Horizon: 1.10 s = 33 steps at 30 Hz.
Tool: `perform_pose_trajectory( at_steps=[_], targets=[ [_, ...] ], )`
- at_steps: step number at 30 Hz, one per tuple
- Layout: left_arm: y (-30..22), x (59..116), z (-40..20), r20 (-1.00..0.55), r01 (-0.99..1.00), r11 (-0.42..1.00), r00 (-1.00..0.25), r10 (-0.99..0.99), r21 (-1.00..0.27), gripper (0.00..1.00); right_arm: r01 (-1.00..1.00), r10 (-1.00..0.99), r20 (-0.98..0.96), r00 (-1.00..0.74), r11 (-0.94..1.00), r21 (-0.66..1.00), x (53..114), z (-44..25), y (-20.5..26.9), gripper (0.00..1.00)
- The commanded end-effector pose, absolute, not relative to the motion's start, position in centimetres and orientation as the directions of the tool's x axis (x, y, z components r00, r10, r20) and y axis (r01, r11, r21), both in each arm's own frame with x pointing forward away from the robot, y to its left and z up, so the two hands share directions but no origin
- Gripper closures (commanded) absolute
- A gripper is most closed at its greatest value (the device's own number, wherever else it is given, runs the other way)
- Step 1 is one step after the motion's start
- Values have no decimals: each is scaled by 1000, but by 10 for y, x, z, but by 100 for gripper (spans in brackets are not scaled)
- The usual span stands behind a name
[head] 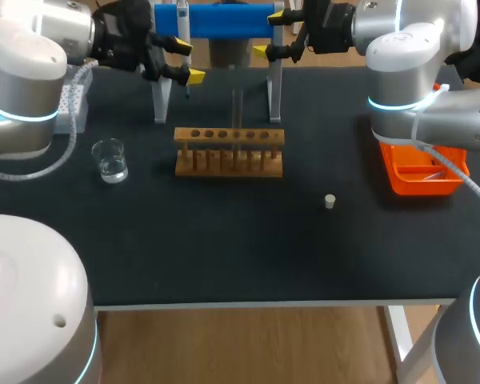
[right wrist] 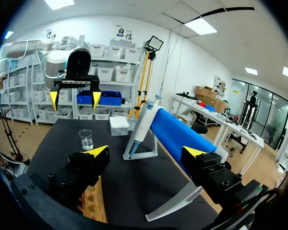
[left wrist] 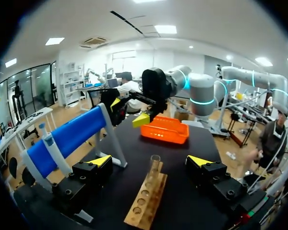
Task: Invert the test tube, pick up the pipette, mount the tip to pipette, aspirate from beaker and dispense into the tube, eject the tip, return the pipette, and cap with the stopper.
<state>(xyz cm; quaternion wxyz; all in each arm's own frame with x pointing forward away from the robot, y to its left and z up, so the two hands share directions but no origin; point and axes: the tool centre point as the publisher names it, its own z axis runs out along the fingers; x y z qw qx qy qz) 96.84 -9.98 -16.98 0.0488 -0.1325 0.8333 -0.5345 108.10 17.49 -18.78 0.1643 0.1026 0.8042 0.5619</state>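
Test tube point(head: 237, 112) — clear, upright in the wooden rack point(head: 229, 152), well apart from the table point(head: 224, 256) edges; left gripper point(head: 188, 62) and right gripper point(head: 268, 34) behind it — both spread, empty.

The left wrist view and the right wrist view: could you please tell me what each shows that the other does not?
Only the left wrist view shows the orange tray and the test tube standing in the wooden rack. Only the right wrist view shows the beaker and the white tip box. Both show the blue stand, the pipette on it, the wooden rack, the black table, and the left pincer and right pincer, both open.
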Motion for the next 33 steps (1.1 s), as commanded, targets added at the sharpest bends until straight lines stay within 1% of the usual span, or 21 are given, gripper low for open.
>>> perform_pose_trajectory(
  at_steps=[1,14,17,33],
  targets=[
    [-107,971,-181,55,-154,389,-966,-255,-908,0,-20,348,-148,-926,347,938,1081,-188,174,0],
    [-131,972,-200,-24,-75,435,-975,-220,-897,0,-20,348,-148,-926,347,938,1081,-188,174,0],
    [-136,974,-205,-52,-51,471,-978,-204,-881,0,-20,348,-148,-926,347,938,1081,-188,174,0],
    [-163,979,-233,-31,-18,485,-995,-92,-874,0,-20,348,-148,-926,347,938,1081,-188,174,0]
  ],
)
